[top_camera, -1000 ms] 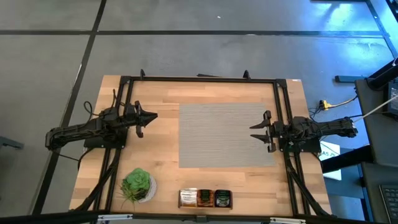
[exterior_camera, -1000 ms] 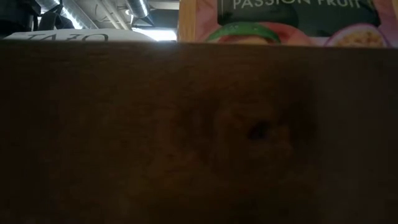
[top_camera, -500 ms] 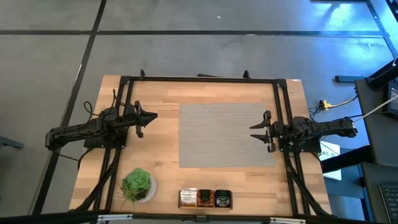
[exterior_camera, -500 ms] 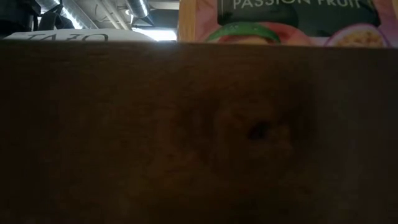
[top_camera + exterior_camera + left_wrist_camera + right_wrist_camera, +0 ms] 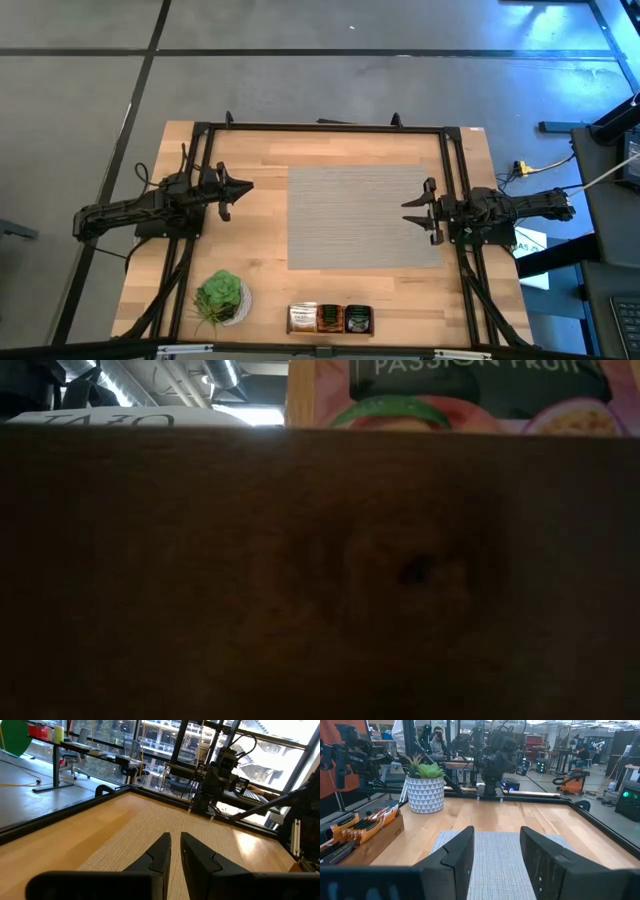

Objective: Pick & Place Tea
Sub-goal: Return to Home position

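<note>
The tea sachets stand on edge in a small wooden box [image 5: 330, 319] at the table's near edge, in three groups: white-and-orange, orange and black. In the right wrist view the box [image 5: 365, 832] shows their orange edges. The low view is filled by the box's dark wall [image 5: 320, 580], with the sachet tops [image 5: 450, 395] above it. My left gripper [image 5: 246, 186] [image 5: 175, 837] hovers shut over bare wood left of the grey mat [image 5: 362, 217]. My right gripper [image 5: 411, 213] [image 5: 496, 831] hovers open over the mat's right edge. Both are far from the tea.
A green potted plant [image 5: 220, 297] [image 5: 425, 787] stands near the table's near left corner, beside the tea box. A black frame [image 5: 320, 128] runs round the table top. The grey mat lies flat in the middle. People show in the room beyond.
</note>
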